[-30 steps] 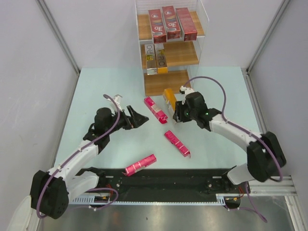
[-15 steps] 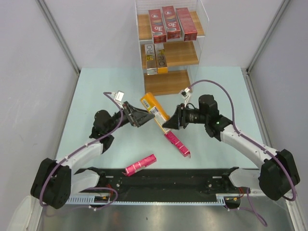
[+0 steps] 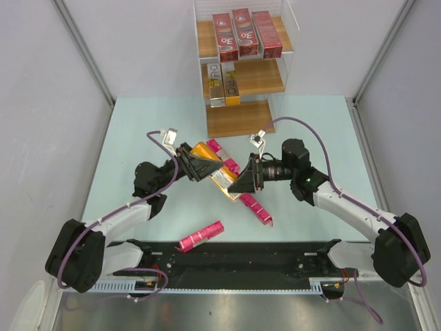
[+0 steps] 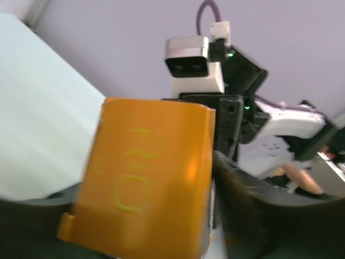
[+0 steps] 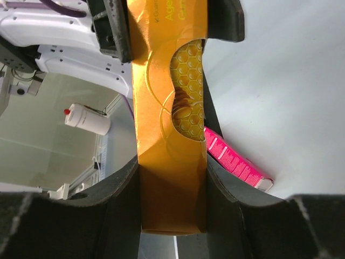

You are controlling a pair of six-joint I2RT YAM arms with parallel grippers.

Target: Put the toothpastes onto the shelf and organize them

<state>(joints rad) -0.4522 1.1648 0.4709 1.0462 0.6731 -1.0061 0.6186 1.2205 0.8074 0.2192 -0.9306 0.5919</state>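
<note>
An orange toothpaste carton (image 3: 214, 170) (image 4: 145, 183) (image 5: 161, 108) hangs above the table's middle, held at one end. My right gripper (image 3: 240, 181) (image 5: 172, 183) is shut on its near end, and my left gripper (image 3: 196, 165) (image 4: 145, 216) is closing on the far end, its fingers (image 5: 110, 27) on both sides. Three pink cartons lie on the table: one (image 3: 222, 155) partly under the orange one, one (image 3: 255, 205) (image 5: 234, 162) below my right gripper, one (image 3: 200, 236) near the front. The shelf (image 3: 241, 118) holds three red cartons (image 3: 238, 33) on its top tier and silver and orange ones (image 3: 222, 84) on the middle tier.
The shelf's clear acrylic walls (image 3: 289, 27) rise at the back centre. Grey partition walls (image 3: 76, 48) close in the table on the left and right. A black rail (image 3: 241, 255) runs along the near edge between the arm bases.
My right gripper lifted the orange carton from beside the shelf and swung it to the centre. My left gripper came in from the left and is closing on its other end.
</note>
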